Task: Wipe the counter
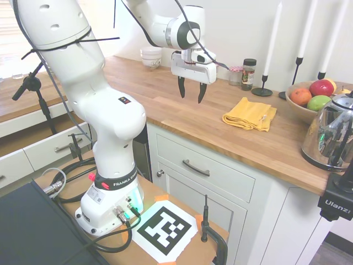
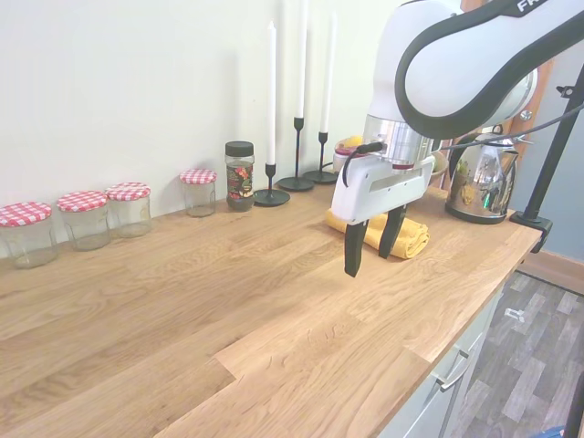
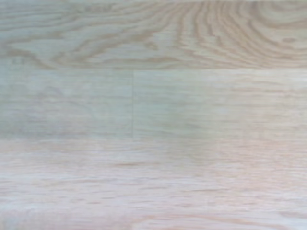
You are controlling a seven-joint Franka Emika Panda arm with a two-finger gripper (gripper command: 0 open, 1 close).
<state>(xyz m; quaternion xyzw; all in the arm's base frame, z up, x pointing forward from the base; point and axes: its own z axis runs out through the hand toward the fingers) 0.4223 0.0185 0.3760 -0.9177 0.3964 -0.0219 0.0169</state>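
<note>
Overhead, the jaws hang parted and empty above the counter [image 1: 182,118], beside the yellow cloth [image 1: 249,114].

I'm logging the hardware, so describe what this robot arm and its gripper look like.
A glossy white, rounded arm with black joint bands, "FRANKA" lettering at its base and black cables tied along it. The gripper is a white boxy body with two slim black fingers.
</note>
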